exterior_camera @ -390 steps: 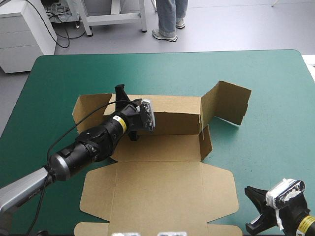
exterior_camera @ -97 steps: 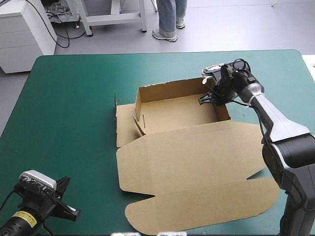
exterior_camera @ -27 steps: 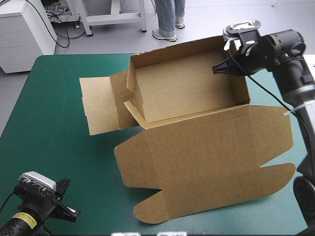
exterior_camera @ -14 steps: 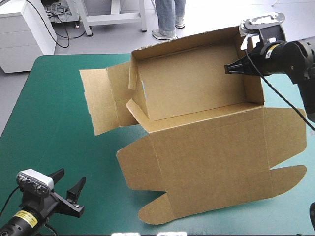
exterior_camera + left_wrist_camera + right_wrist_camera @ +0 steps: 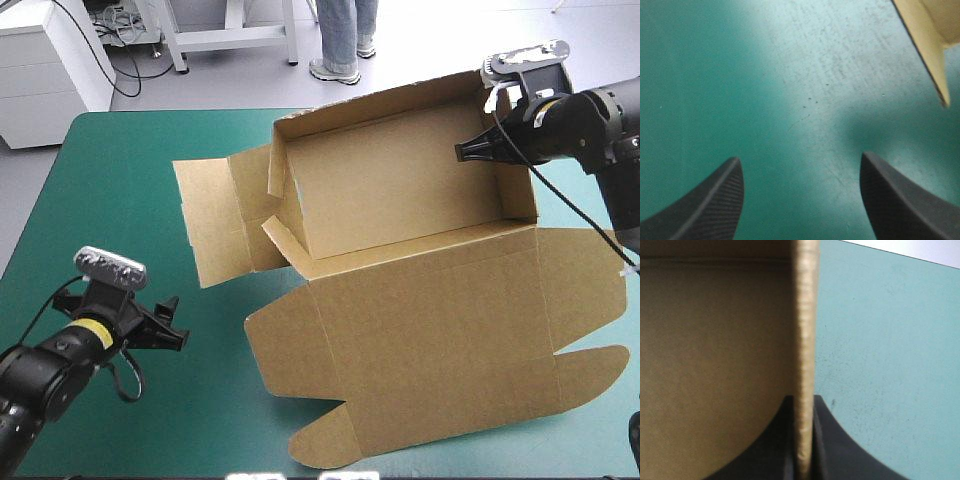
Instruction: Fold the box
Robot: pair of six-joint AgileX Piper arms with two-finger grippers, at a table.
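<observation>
Hanging tilted over the far right of the teal-green table (image 5: 130, 180), the brown box (image 5: 400, 195) has walls raised, its flat lid (image 5: 440, 340) perhaps touching the tabletop. The right gripper (image 5: 463, 152) pinches its end wall (image 5: 805, 340); the left gripper (image 5: 172, 322) hovers spread, near-left.

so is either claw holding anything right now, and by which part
The right claw is shut on the box, pinching the edge of its raised side wall. The left claw is open and empty.

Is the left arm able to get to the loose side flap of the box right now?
Probably yes. The left end effector is open over bare teal-green cover, and nothing lies between it and the flap, though the right end effector holds the box raised.
</observation>
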